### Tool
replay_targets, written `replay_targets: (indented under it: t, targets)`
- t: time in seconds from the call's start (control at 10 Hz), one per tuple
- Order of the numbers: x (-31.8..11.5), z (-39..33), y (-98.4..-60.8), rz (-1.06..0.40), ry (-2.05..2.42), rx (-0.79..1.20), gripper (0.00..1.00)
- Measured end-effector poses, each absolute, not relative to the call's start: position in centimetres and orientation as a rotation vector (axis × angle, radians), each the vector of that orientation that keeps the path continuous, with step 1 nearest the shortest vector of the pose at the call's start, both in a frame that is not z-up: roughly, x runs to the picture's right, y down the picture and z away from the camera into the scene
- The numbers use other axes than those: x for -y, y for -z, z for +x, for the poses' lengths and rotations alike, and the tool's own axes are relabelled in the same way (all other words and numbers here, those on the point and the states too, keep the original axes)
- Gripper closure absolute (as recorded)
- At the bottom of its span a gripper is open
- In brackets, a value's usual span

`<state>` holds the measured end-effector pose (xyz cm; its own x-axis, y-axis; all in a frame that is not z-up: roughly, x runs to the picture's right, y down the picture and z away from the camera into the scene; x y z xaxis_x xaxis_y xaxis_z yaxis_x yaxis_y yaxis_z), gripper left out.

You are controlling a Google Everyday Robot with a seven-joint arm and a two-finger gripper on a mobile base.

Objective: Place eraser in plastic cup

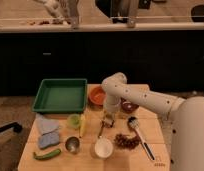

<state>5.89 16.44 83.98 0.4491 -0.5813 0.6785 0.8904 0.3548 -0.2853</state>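
Down near the plastic cup [74,120], the hand [109,121] hangs low; whether it grips anything cannot be told.

The plastic cup [74,120] was small, round and light green, and you could almost see through it. It stood upright on the table [87,159]. The eraser [109,123] was a little whitish block with dark bands. It sat right at the tip of the gripper [109,119], low over the middle of the table, apart from the cup.
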Motion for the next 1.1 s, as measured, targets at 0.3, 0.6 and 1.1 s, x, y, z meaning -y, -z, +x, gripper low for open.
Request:
replay_targets:
  t: [0.3, 0.6, 1.1]
  targets:
    - [-15.5, 5.2, -82.4, -0.645, 1.047, 0.495, 1.0]
    - [-15.0, 3.4, -81.2, -0.61, 1.116, 0.494, 1.0]
    - [-14.6, -0.5, -79.1, -0.56, 1.244, 0.512, 1.0]
